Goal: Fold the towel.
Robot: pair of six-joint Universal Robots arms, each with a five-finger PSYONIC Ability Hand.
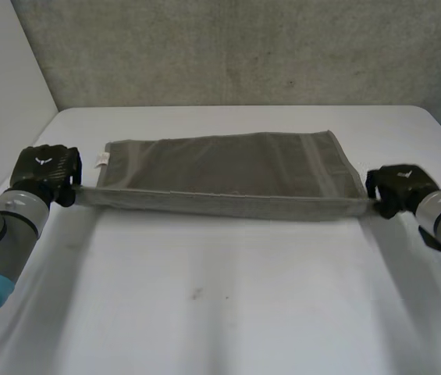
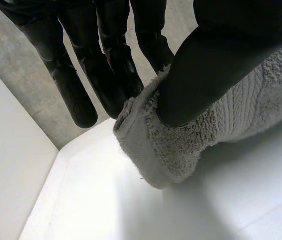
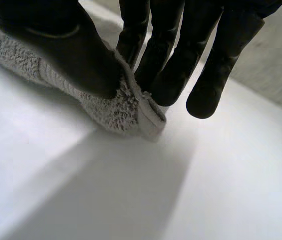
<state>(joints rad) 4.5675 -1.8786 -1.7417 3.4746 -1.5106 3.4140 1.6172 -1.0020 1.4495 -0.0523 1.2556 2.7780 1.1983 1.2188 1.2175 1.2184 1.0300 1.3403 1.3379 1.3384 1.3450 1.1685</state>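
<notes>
The grey towel (image 1: 228,166) lies across the white table (image 1: 220,305), long axis running nine to three o'clock, its near corners pinched by the left hand (image 1: 44,173) at nine and the right hand (image 1: 393,187) at three, far edge towards twelve, bare tabletop open towards six.

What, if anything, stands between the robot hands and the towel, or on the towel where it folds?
Nothing visible: the left robot hand and right robot hand pinch the towel at its near corners.
</notes>
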